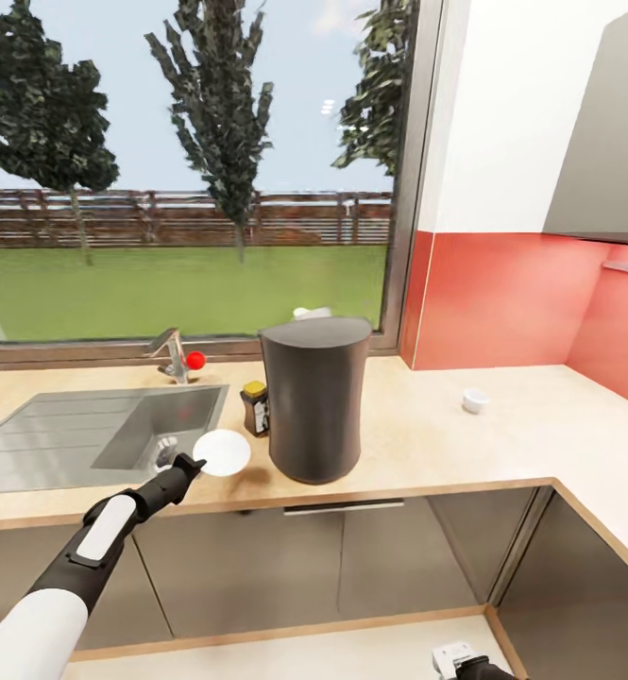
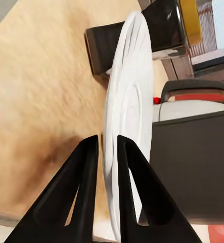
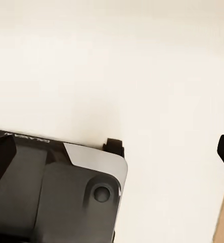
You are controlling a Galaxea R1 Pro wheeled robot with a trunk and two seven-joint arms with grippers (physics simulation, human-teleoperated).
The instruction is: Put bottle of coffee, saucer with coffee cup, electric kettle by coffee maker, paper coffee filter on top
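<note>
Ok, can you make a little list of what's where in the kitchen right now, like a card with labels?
left end effector: shut on the saucer, held just above the counter
coffee maker: upright on the countertop
bottle of coffee: on the counter between sink and coffee maker
coffee cup: on the counter, apart, at the coffee maker's right
sink: at the left, tap behind it
right end effector: low, state unclear

Bottle of coffee (image 1: 255,407) left of coffee maker (image 1: 314,398)
</note>
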